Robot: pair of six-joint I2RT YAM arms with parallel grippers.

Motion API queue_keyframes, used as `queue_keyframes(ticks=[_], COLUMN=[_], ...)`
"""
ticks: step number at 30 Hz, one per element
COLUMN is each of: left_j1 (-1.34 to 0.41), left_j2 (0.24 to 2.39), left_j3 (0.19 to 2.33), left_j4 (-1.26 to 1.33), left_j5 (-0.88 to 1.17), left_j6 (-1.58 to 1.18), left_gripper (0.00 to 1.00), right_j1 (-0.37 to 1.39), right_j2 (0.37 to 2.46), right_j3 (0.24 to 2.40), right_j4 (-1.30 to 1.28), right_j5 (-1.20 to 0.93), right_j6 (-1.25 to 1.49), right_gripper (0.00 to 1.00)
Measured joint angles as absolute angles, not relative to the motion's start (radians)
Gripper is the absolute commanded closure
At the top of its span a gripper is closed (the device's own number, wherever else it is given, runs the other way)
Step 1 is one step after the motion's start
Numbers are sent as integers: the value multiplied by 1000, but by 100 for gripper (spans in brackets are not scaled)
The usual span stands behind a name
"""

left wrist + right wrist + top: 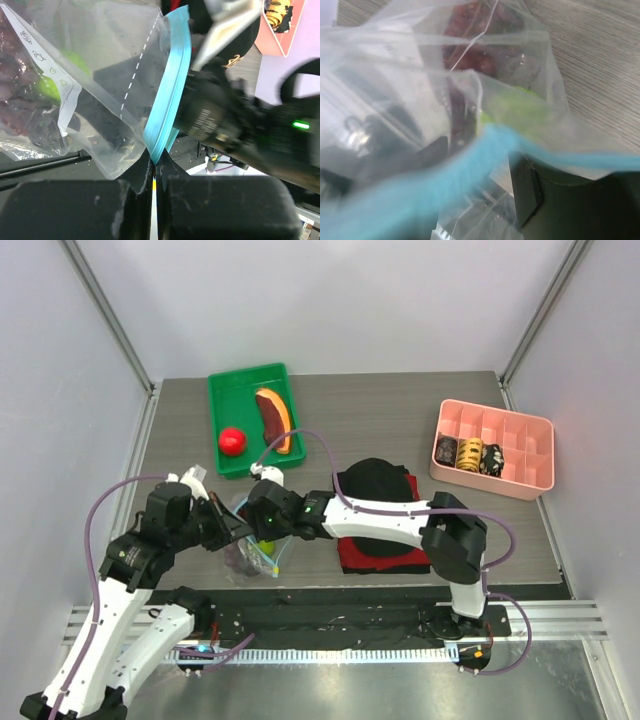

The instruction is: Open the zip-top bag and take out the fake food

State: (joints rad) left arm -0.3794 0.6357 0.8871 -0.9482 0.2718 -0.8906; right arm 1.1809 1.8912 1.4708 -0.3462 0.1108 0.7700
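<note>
Left fingers (148, 189) pinch the bag (100, 70) by its zip strip; the right fingers (263, 530), just opposite, do not grip yet. Grapes (20, 95) lie inside.

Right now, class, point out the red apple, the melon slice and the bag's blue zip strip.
red apple (232, 441): top external view, centre of the fruit.
melon slice (273, 420): top external view, middle of its red flesh.
zip strip (172, 85): left wrist view, midway along the band.

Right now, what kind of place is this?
Probably a robot test booth: plain white walls close around one table, two arms bolted at its edge, a toy apple in a green tray.
</note>
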Motion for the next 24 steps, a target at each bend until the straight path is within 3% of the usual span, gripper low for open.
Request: queue_keyframes(ticks=[12, 16, 18, 19, 20, 22, 24], left_j1=[-379, -379, -379, -379, -379, -379, -379], left_j2=[612, 603, 591, 585, 580, 574, 572], left_j3=[824, 788, 780, 778, 778, 778, 779], left_j4=[-990, -1005, -1009, -1015, -1016, -1022, -1034], left_j5=[228, 218, 210, 207, 200, 190, 172], left_j6=[-899, -910, -911, -912, -912, -912, -911], left_gripper=[100, 100, 100, 100, 100, 100, 100], right_j1=[1194, 1201, 1205, 1205, 1206, 1204, 1203], right_j2=[2022, 2068, 2078, 2081, 2085, 2090, 2086], right_j3=[1422, 1429, 1435, 1441, 1447, 1454, 1459], right_j4=[-248, -208, -197, -199, -200, -209, -234], right_j5=[128, 160, 179, 186, 193, 205, 218], right_j6=[762, 762, 759, 756, 749, 733, 728], right_gripper=[17, 14, 22, 50, 66, 81, 87])
